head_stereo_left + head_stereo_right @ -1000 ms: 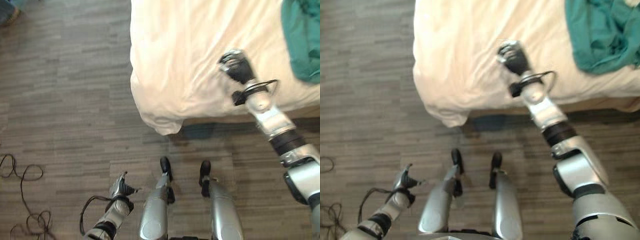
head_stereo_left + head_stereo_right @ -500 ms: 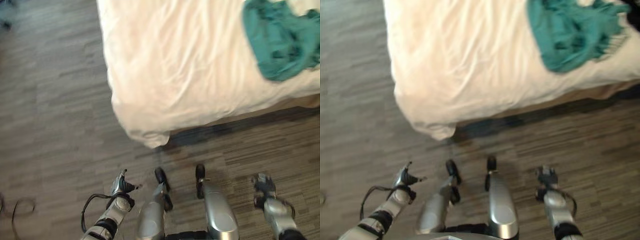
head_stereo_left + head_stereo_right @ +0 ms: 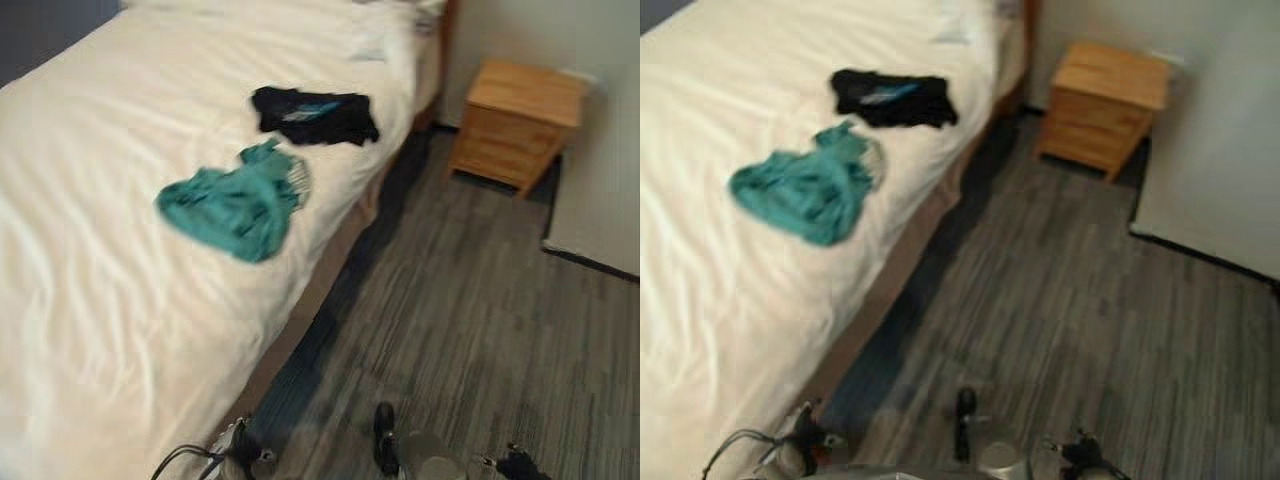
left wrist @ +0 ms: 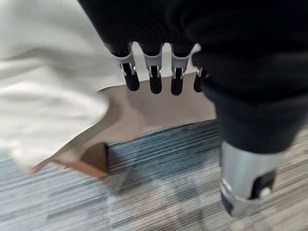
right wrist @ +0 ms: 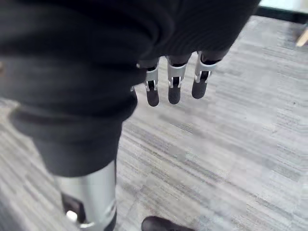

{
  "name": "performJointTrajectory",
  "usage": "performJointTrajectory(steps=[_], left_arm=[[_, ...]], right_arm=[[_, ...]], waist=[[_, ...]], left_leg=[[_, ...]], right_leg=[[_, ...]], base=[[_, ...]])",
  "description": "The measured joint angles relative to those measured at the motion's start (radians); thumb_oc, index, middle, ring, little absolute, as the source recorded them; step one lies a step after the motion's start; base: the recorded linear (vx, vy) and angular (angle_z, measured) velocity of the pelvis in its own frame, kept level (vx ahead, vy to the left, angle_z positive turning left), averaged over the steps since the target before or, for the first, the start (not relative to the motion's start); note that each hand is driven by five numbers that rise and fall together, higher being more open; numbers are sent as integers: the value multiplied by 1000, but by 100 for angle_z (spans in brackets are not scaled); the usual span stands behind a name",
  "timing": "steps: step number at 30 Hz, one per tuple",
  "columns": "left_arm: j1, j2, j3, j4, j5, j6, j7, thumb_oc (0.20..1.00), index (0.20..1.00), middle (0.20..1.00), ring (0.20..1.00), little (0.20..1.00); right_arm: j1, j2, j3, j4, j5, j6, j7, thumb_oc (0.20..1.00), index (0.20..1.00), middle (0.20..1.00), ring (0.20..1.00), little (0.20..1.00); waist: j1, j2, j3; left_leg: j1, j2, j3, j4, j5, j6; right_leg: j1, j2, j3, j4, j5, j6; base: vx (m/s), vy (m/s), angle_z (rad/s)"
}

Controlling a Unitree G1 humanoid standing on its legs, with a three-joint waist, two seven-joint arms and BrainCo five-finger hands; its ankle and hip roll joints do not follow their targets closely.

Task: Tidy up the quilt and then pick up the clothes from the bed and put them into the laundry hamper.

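Note:
A white quilt [image 3: 90, 250] covers the bed, lying fairly smooth with soft creases. On it lies a crumpled teal garment [image 3: 235, 205], and farther up a black garment [image 3: 315, 115]. My left hand [image 3: 245, 462] hangs low beside the bed's near edge. In the left wrist view its fingers [image 4: 154, 79] are straight and hold nothing, with the quilt's hanging edge [image 4: 43, 96] and the brown bed base [image 4: 144, 110] past them. My right hand [image 3: 1080, 455] hangs low over the floor, its fingers [image 5: 171, 86] relaxed and empty.
A wooden nightstand [image 3: 515, 125] stands by the head of the bed against a pale wall [image 3: 600, 200]. Grey striped floor [image 3: 1070, 300] runs along the bed's right side. Pillows [image 3: 380, 30] lie at the bed's head.
The camera has swung from the bed's foot corner to look along the bed. My right hand has left the quilt and dropped to my side. The left hand stays low.

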Motion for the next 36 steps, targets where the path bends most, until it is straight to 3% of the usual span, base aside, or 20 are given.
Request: performJointTrajectory(steps=[2,3,7,10,11,12,14,15,19,22,24,25,26,27,29,30,32,34,35,36], left_arm=[[-21,-15,-4,15,-5,-2,11,1000,1000,1000,1000,1000],[-26,-20,-14,18,-10,-2,23,1000,1000,1000,1000,1000],[-70,-28,-22,18,-12,-7,34,1000,1000,1000,1000,1000],[-68,-21,-9,36,-12,-12,31,1000,1000,1000,1000,1000],[-53,-26,-12,38,-12,-7,30,1000,1000,1000,1000,1000],[-31,-25,-22,36,-12,1,30,1000,1000,1000,1000,1000],[-43,-17,-69,19,-11,10,30,1000,1000,1000,1000,1000],[-59,-24,-78,17,-12,8,31,1000,1000,1000,1000,1000],[-103,-30,-101,11,-8,1,34,1000,1000,1000,1000,1000],[-142,-33,-71,29,3,0,32,1000,1000,1000,1000,1000],[-140,-33,-66,50,9,-1,30,1000,1000,1000,1000,1000],[-95,-38,-54,65,10,-3,31,1000,1000,1000,1000,1000],[-73,-37,-50,71,10,-1,29,1000,1000,1000,1000,1000],[-43,-27,-23,60,9,-1,31,1000,1000,1000,1000,1000],[-53,-34,-2,52,-4,4,43,1000,1000,1000,1000,1000],[-50,-32,4,54,-11,6,47,1000,1000,1000,1000,1000],[-46,-25,10,45,-12,8,60,1000,1000,1000,1000,1000],[-33,-17,11,18,-12,6,62,1000,1000,1000,1000,1000],[-23,-17,14,-2,-12,4,62,1000,1000,1000,1000,1000],[-18,-19,21,-3,-12,1,62,1000,1000,1000,1000,1000]], right_arm=[[-32,-5,54,4,-28,3,-9,1000,1000,1000,1000,1000],[-44,-4,68,17,-54,8,-12,1000,1000,1000,1000,1000],[-22,-7,151,35,-58,13,-16,1000,1000,1000,1000,1000],[7,13,125,65,-57,18,-15,1000,1000,1000,1000,1000],[29,14,119,55,-57,11,-13,1000,1000,1000,1000,1000],[40,23,119,52,-57,13,-7,1000,1000,1000,1000,1000],[12,39,91,22,-58,17,-6,1000,1000,1000,1000,1000],[9,36,84,11,-58,16,-9,1000,1000,1000,1000,1000],[-5,55,44,3,-57,27,-9,1000,1000,1000,1000,1000],[-33,59,43,30,-56,19,-7,1000,1000,1000,1000,1000],[-41,58,29,41,-56,22,-5,1000,1000,1000,1000,1000],[-42,56,15,46,-57,25,-4,1000,1000,1000,1000,1000],[-34,62,14,54,-57,28,-2,1000,1000,1000,1000,1000],[-31,79,8,59,-58,28,-3,1000,1000,1000,1000,1000],[-34,62,23,74,-61,37,-6,1000,1000,1000,1000,1000],[-48,53,30,78,-66,40,-8,1000,1000,1000,1000,1000],[-72,28,68,70,-97,37,-12,1000,1000,1000,1000,1000],[-94,16,83,68,-98,33,-17,1000,1000,1000,1000,1000],[-117,14,94,69,-100,33,-19,1000,1000,1000,1000,1000],[-119,10,98,71,-100,35,-20,1000,1000,1000,1000,1000]], waist=[[24,-15,7],[52,-27,10],[65,40,5],[59,40,-2],[68,45,-6],[56,33,-7],[26,20,13],[-2,27,22],[-16,42,52],[-25,55,60],[-20,59,63],[-15,88,72],[-20,89,72],[-1,55,73],[50,22,83],[71,17,86],[98,-22,92],[116,-16,86],[124,-8,80],[123,-15,78]], left_leg=[[-102,-106,-148,-62,-28,8],[-106,-126,-182,-232,-16,20],[-226,-116,-186,-530,131,-6],[-249,-146,-124,-432,133,43],[-205,-142,-128,-390,81,99],[-166,-148,-114,-443,134,134],[-85,-148,-59,-599,94,106],[-70,-152,-63,-629,87,117],[30,-190,-65,-647,95,137],[56,-206,-76,-643,67,154],[95,-209,-74,-643,55,176],[157,-176,-68,-624,1,121],[164,-157,-75,-550,-25,83],[74,-148,-83,-288,-50,61],[-182,-90,-118,232,9,69],[-236,-77,-126,307,7,69],[-269,-69,-75,126,12,60],[-282,-79,-27,-40,18,67],[-269,-104,34,-282,80,88],[-263,-125,52,-352,100,102]], right_leg=[[49,13,100,-61,8,16],[103,26,145,-132,35,20],[197,83,148,-205,20,-17],[241,85,178,-198,-24,-19],[229,88,184,-99,-96,29],[176,90,183,73,-163,111],[-129,47,82,560,-156,214],[-177,24,44,589,-174,204],[-205,-92,9,327,-200,225],[-165,-118,56,-74,-105,268],[-146,-124,59,-134,-44,246],[-103,-89,48,-84,8,177],[-81,-77,38,-58,6,163],[-62,-88,14,3,19,136],[-3,-81,1,26,-8,50],[35,-62,2,6,-31,43],[161,-44,1,-80,-21,47],[220,-28,0,-133,-47,86],[295,-1,-10,-184,-37,71],[317,9,-18,-199,-40,75]], base=[[410,23,-193],[317,43,-180],[520,43,-109],[628,18,-91],[525,-41,-85],[366,-20,-88],[377,24,-39],[539,6,19],[615,-139,2],[668,-206,27],[519,-244,17],[420,-376,1],[373,-393,10],[373,-339,31],[486,-219,12],[545,-65,-23],[679,91,-16],[529,128,-8],[678,133,-10],[613,80,-21]])
